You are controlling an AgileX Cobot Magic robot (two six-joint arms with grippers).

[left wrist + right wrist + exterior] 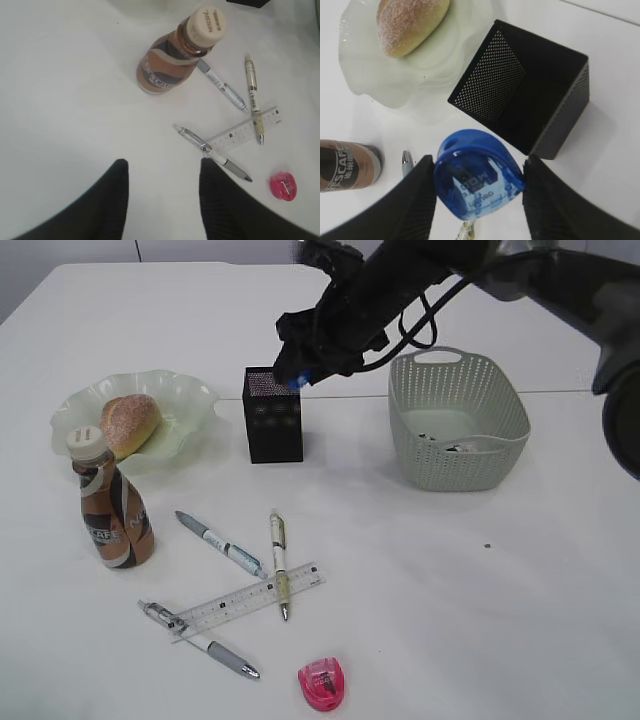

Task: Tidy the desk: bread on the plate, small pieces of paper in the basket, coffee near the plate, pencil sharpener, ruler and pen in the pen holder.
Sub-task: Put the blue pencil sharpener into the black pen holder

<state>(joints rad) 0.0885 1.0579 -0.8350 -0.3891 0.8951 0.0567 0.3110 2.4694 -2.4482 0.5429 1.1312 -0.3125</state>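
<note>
The right gripper hangs above the black mesh pen holder, its jaws clamped on a blue pencil sharpener, which sits just over the holder's open top in the exterior view. The left gripper hovers over bare white bench with its jaws apart and nothing between them.

The bread lies on the wavy green glass plate at the left. The coffee bottle stands upright just in front of the plate. To the right of the pen holder sits the grey-green perforated basket, with some small bits lying on its floor.

Near the front of the bench, the clear ruler lies at a slant, with a cream pen crossing over its right end and a clear-barrelled pen across its left end. A third, grey-and-white pen lies just above them, and a pink pencil sharpener rests near the front edge.
</note>
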